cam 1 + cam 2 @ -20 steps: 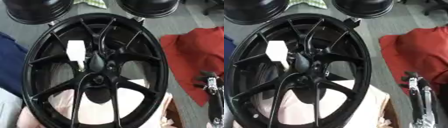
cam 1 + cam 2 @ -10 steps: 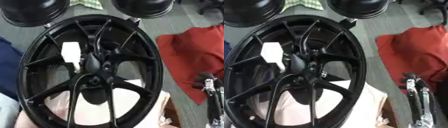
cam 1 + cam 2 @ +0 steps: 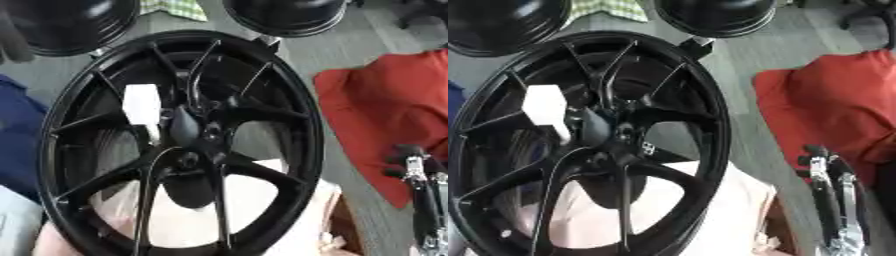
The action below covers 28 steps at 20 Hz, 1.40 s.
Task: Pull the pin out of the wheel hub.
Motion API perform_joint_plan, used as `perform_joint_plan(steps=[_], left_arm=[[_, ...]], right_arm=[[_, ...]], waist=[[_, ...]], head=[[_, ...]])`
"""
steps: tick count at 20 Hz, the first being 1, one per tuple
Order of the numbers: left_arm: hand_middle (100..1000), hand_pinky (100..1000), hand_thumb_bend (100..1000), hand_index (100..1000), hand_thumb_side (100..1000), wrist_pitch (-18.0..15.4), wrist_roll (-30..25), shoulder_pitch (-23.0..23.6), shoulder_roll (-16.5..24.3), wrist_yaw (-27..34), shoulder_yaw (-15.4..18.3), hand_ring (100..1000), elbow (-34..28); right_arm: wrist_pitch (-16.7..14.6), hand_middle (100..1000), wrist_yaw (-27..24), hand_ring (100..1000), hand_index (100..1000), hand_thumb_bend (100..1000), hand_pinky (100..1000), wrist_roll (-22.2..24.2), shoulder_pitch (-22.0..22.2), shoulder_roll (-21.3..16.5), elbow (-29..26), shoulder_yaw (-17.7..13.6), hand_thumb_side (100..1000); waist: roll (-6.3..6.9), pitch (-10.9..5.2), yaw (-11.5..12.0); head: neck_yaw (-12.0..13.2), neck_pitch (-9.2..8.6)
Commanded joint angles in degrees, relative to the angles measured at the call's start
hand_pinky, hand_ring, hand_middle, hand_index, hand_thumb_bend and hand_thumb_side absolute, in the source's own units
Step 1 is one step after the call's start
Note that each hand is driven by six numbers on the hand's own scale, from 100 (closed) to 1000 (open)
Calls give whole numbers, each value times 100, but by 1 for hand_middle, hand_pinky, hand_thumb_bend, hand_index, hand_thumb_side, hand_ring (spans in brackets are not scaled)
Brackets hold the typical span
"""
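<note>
A large black spoked wheel hub (image 3: 308, 117) lies tilted on pale padding and fills most of both views. A white pin (image 3: 142, 104) with a blocky head sticks in the hub just left of the dark centre cap (image 3: 185, 127), its thin stem pointing down towards the centre. My right hand (image 3: 826, 180), black and silver, shows at the lower right edge, well clear of the wheel's rim and not touching the pin. My left hand just shows, blurred, at the upper left edge of the left eye's view.
Two black round wheel parts (image 3: 66, 22) (image 3: 284, 15) stand behind the hub. A red cloth (image 3: 833, 105) lies on the grey floor to the right, a blue cloth (image 3: 17, 145) at the left edge. Pale padding (image 3: 737, 210) lies under the wheel.
The whole picture has shifted a little, so the camera has moved. The pin stays in the hub and my right hand keeps its place at the lower right.
</note>
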Motion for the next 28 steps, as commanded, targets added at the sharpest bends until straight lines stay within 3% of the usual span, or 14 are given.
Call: perform_joint_plan(steps=[1,9,16,28], left_arm=[[680,772,437,791,518,345,-85,-365,-232,-127,-193,692,105],[686,769,459,795,509,683,-86,-880,-875,-290,-667,689,728],[764,804,527,849,476,1174,5,-975,-1175,-510,-983,760,1093],[774,810,548,859,398,1103,-86,-914,-1389,-393,-1344,771,1703]], right_arm=[[30,511,13,718,701,100,611,5,29,-71,-109,17,825],[83,512,-22,720,701,100,612,48,17,-61,-109,23,828],[157,513,-60,720,702,100,613,74,-37,-64,-109,13,833],[269,513,-93,721,701,100,614,54,-169,-21,-109,-3,836]], waist=[[-8,-143,-14],[0,-165,-85],[29,-158,-134],[68,-55,-238]], head=[[58,4],[193,-14],[310,34],[481,134]])
